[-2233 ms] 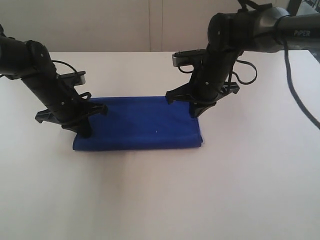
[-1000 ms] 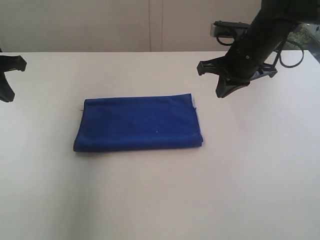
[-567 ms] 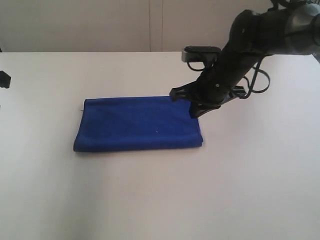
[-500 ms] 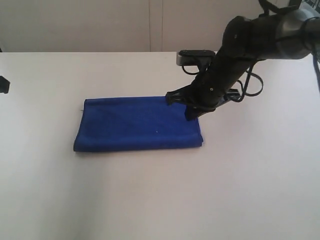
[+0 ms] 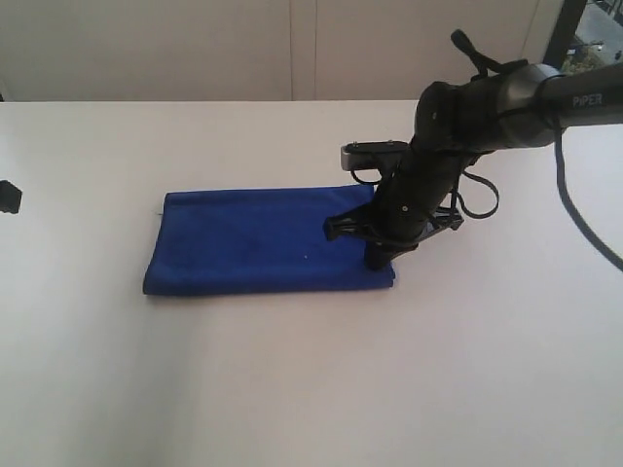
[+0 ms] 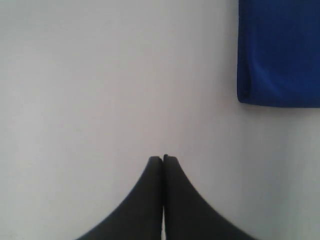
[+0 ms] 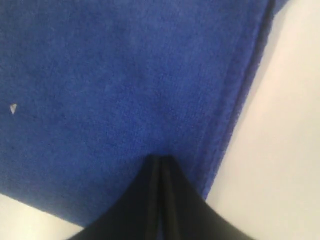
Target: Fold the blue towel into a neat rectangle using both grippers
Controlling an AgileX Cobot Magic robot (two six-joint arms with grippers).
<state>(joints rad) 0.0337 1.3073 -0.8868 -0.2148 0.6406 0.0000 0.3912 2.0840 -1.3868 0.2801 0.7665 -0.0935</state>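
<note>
Hugging the blue towel's (image 5: 255,243) right edge, right end effector (image 5: 376,264) stands closed.

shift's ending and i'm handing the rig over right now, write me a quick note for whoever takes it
Left gripper: shut, empty, over bare table, off the left end of the blue towel.
Right gripper: shut, tips down at the blue towel near its right end; no cloth seen pinched.
Towel: lies mid-table, folded into a fairly neat rectangle.
Done: the fold, by the look of it.
Left: probably only smoothing, or one more fold if a smaller rectangle is wanted, then lift the right arm clear.
</note>
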